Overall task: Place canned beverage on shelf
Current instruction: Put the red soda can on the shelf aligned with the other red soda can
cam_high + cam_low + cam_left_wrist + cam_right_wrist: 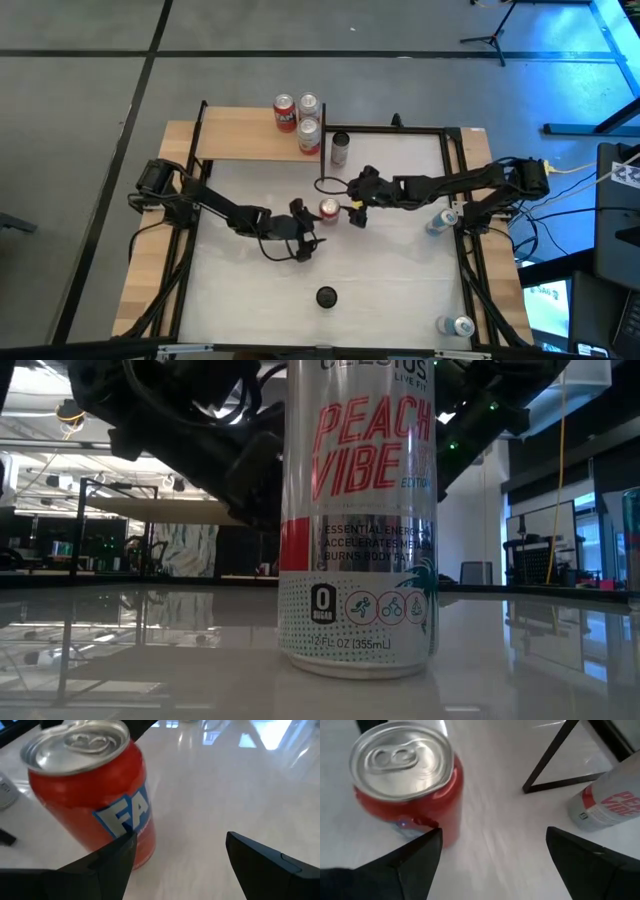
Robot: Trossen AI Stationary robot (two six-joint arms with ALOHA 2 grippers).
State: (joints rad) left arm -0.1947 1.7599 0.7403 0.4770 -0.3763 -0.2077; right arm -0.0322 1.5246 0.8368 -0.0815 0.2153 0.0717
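Red can (329, 208): upright at table centre, between the two grippers. In the left wrist view the same red can (92, 795) shows blue-and-white lettering and a silver pull-tab top; in the right wrist view, red can (406, 780) from above.

Left gripper (306, 236): at about 7 o'clock of the red can, just beside it. Fingers spread, nothing pinched; one finger (107, 862) lies close against the can's base, the other stands apart over bare tabletop.

Right gripper (354, 212): at 3 o'clock of the red can, near it. Fingers spread wide, holding nothing; the can sits off to one finger's side, not between them.

Shelf (240, 132): light wooden board, black frame, at the table's 11 o'clock corner. Three cans (300, 118) stand clustered at its right end.

Tall slim can (339, 148): white-silver, on the table just right of the shelf; it fills the low view, tall slim can (358, 520), lettered "PEACH VIBE".

Two blue cans (441, 221): along the table's right edge, at 3 and 5 o'clock.

Small black disc (326, 296): at 6 o'clock.
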